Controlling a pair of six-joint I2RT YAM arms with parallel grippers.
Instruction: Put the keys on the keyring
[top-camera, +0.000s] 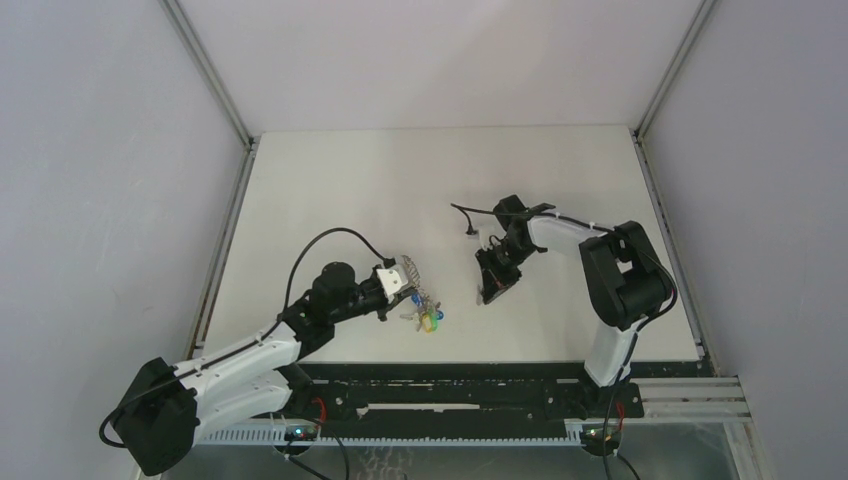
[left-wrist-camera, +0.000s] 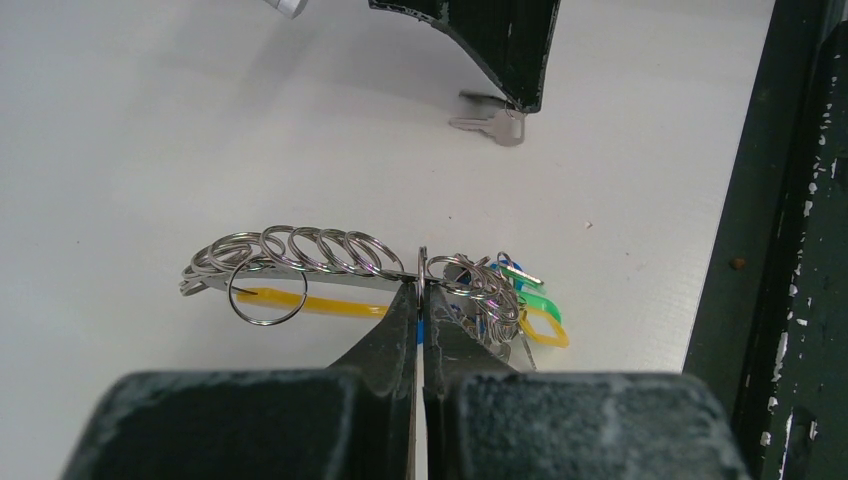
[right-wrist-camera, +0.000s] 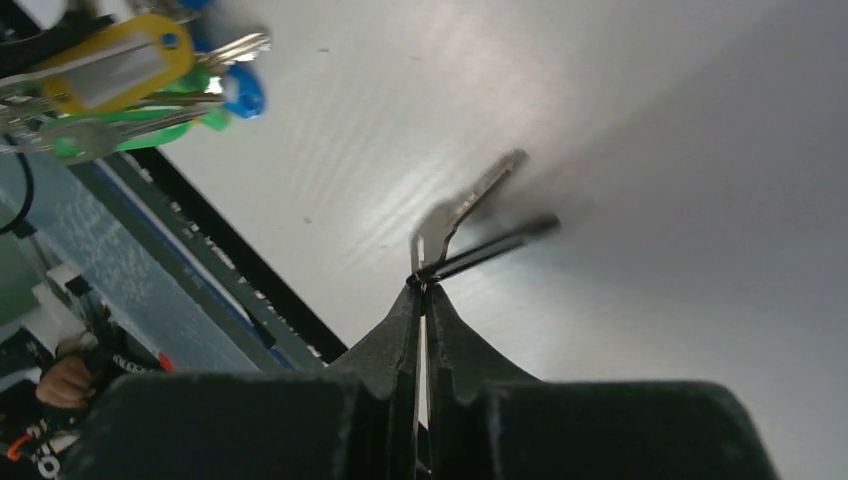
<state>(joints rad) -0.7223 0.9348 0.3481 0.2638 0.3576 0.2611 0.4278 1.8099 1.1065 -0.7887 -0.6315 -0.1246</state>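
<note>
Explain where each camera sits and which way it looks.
Top external: above and behind the arms, looking down on the white table; both arms show.
Left wrist: on the left arm, looking along its left gripper, shut on the silvery metal keyring with yellow, blue and green tags.
Right wrist: on the right arm, looking along its right gripper, shut on the small silver key.
Shared: both wrist views show key and keyring.

Both arms angled inward, left claw (left-wrist-camera: 420, 285) and right claw (right-wrist-camera: 420, 283) pinched closed

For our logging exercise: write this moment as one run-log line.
left gripper shut on keyring | right gripper shut on key | key apart from keyring
</note>
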